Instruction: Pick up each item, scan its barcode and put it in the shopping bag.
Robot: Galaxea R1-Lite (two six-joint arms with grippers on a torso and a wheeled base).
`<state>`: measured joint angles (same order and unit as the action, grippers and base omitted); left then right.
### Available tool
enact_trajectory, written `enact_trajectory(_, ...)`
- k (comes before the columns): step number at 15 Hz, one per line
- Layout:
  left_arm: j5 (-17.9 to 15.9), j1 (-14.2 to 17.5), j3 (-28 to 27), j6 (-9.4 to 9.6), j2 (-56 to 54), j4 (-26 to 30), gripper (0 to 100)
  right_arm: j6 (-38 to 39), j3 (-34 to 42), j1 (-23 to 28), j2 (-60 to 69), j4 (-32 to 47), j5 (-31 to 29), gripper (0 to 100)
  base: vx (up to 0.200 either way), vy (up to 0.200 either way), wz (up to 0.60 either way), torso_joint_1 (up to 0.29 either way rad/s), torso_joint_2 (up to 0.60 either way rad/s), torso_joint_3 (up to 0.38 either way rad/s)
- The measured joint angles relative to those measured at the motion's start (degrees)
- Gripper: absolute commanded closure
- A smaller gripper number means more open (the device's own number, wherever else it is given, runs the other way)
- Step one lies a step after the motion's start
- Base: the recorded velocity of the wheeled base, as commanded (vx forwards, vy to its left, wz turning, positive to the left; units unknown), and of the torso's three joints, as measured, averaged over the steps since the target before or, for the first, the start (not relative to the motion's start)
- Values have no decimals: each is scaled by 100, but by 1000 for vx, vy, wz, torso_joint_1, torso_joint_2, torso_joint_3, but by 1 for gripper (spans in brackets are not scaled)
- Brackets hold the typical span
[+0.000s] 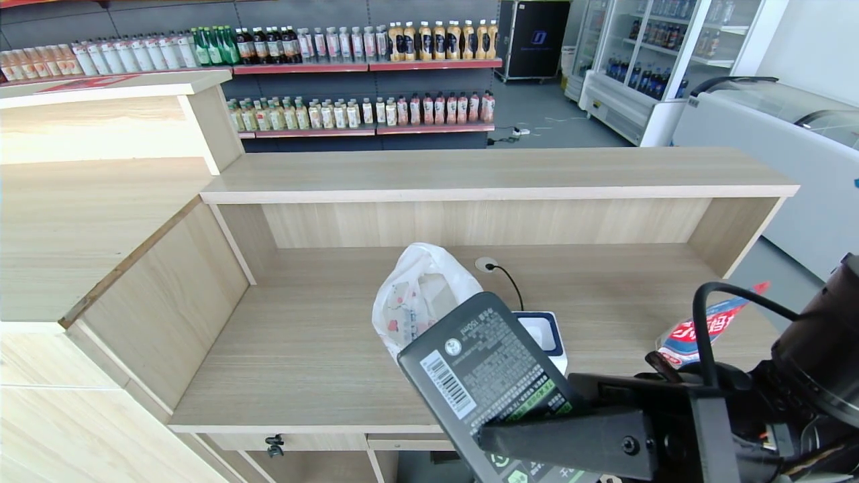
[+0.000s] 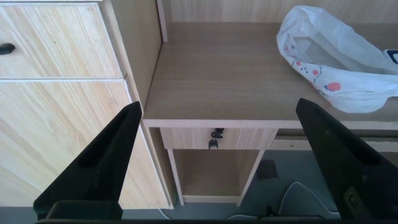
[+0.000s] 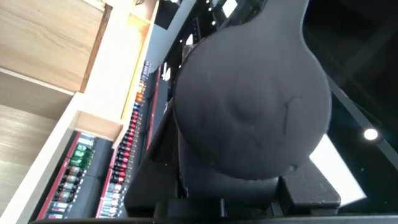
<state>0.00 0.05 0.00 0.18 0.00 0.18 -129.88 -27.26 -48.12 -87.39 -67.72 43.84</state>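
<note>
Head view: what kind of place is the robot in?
Probably a small shop, at its checkout counter. Rows of drink bottles fill the shelves behind, glass-door fridges stand at the right, and a shopping bag lies on the counter.

In front of me, the wooden counter (image 1: pixel 302 349) held the white shopping bag (image 1: pixel 419 295) near its middle. The scanner (image 1: pixel 547 332) sat just right of it, and a red-and-blue packet (image 1: pixel 698 329) lay farther right.

Left of the shopping bag (image 1: pixel 419 295) the desk surface (image 1: pixel 295 349) lies bare up to the side wall (image 1: pixel 174 295). Right of the bag the scanner (image 1: pixel 547 335) stands just beside it, with a black package (image 1: pixel 483 365) held up on its near side. A red-and-white packet (image 1: pixel 704 325) lies well to the right.
</note>
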Motion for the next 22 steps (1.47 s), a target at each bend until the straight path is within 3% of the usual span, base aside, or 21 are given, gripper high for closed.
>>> enact_trajectory(4, 0, 5, 0, 0, 0, 0, 0, 72, -13, 74, 77, 68, -7, 100, 0, 0, 0, 0, 0, 0)
enact_trajectory(6, 0, 5, 0, 0, 0, -2, 0, 1035, -91, 261, 112, 146, -449, 100, 0, 0, 0, 0, 0, 0)
enact_trajectory(8, 0, 0, 0, 0, 0, 0, 0, 2679, -94, 805, 256, 179, -1796, 100, 0, 0, 0, 0, 0, 0)
enact_trajectory(10, 0, 0, 0, 0, 0, 0, 0, 4609, -9, 1827, 549, 338, -3489, 100, 0, 0, 0, 0, 0, 0)
enact_trajectory(12, 0, 2, 0, 0, 0, 0, 0, 5893, 55, 3023, 881, 802, -4253, 100, 0, 0, 0, 0, 0, 0)
enact_trajectory(15, 0, 5, 0, 0, 0, 0, 0, 6666, 151, 4915, 1435, 1712, -4454, 100, 0, 0, 0, 0, 0, 0)
enact_trajectory(17, 0, 5, 0, -2, 0, 0, 0, 7734, 196, 5698, 1783, 2358, -4351, 100, 0, 0, 300, -1, 4, -1)
enact_trajectory(19, 0, 0, 0, 0, 0, 0, 0, 9099, 224, 5994, 2022, 2995, -4261, 100, 0, 0, 600, -5, 2, 7)
enact_trajectory(22, 0, 0, 0, -2, 0, 0, 0, 10205, 190, 5867, 2254, 3586, -4133, 100, 0, 0, 400, 2, 5, 3)
